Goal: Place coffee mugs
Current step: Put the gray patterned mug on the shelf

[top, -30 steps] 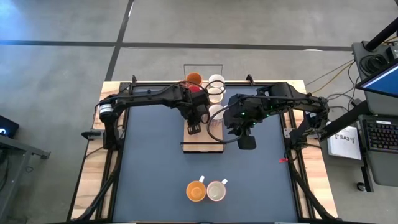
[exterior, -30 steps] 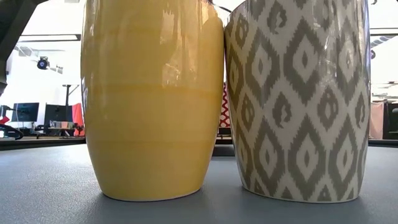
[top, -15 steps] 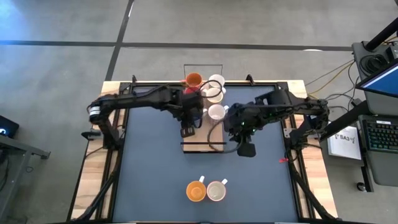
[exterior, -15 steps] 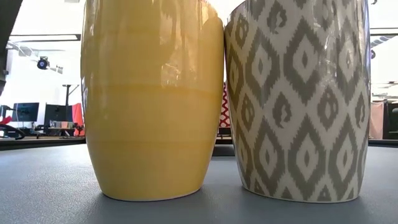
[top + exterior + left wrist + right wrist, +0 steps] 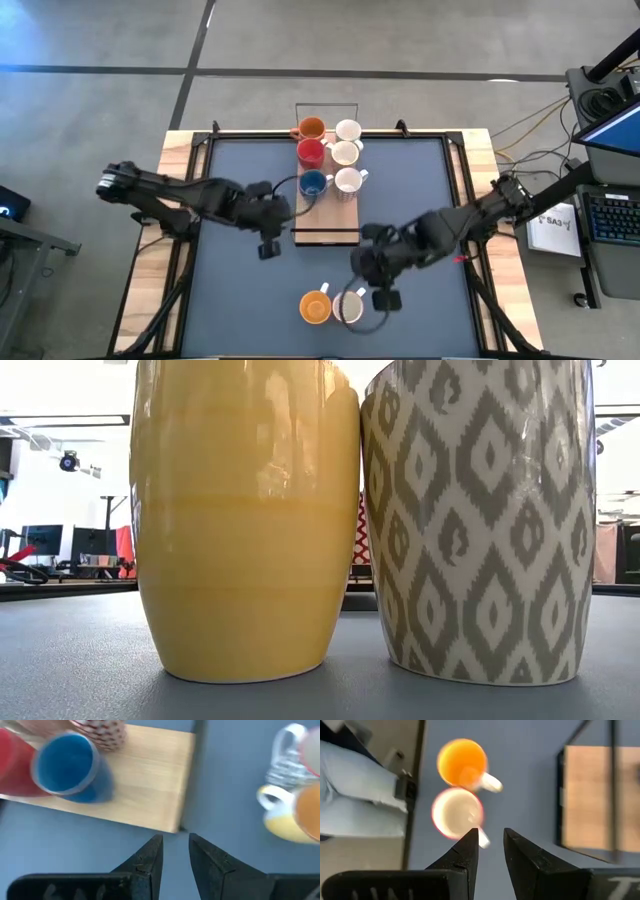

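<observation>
Yellow mug (image 5: 245, 520), grey-diamond-patterned white mug (image 5: 478, 520)

Grey concrete floor (image 5: 100, 40), dark floor lines, desk with keyboard (image 5: 612, 215), monitors (image 5: 65, 542)

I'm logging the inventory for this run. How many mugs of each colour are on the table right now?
Orange mugs: 2
Red mug: 1
Blue mug: 1
White or cream mugs: 4
Total: 8 mugs
</observation>
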